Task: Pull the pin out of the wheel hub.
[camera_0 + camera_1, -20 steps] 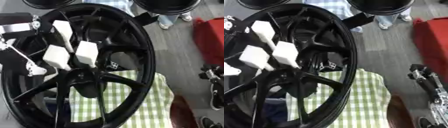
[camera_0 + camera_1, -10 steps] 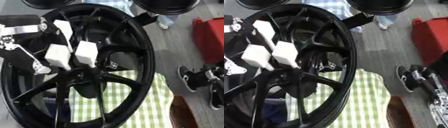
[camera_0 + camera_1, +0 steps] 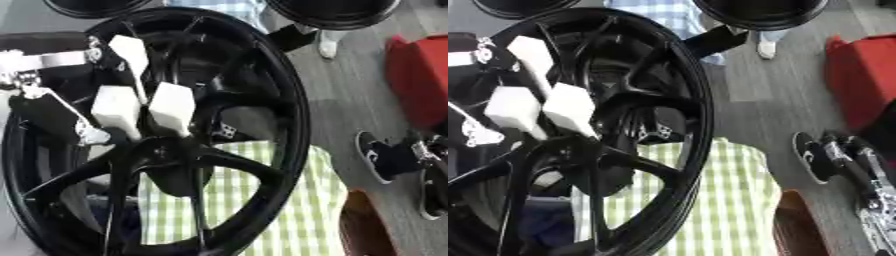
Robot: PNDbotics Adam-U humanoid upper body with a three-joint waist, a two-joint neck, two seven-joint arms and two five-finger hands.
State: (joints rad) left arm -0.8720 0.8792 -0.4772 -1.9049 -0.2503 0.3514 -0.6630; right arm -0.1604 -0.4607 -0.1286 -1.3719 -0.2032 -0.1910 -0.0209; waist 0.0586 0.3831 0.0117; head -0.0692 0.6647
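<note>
A large black spoked wheel hub (image 3: 262, 65) stands on edge and fills the left of both views. My left hand (image 3: 52, 105) comes in from the left and reaches in among the spokes. Two white-headed pins stand just above the hub's centre (image 3: 166, 150), and one more sits higher up. I see nothing held in my left hand. My right hand (image 3: 842, 160), black and silver, hangs low at the right, apart from the rim.
A green-checked cloth (image 3: 289, 210) lies behind and below the wheel. A red block (image 3: 420, 80) stands at the right, a brown thing (image 3: 367, 225) at the lower right. Two other black wheels (image 3: 332, 10) show at the top edge, with a person's shoe (image 3: 328, 45) beside them.
My right hand has stayed at the right edge. The left hand has moved right, toward the white-headed pins.
</note>
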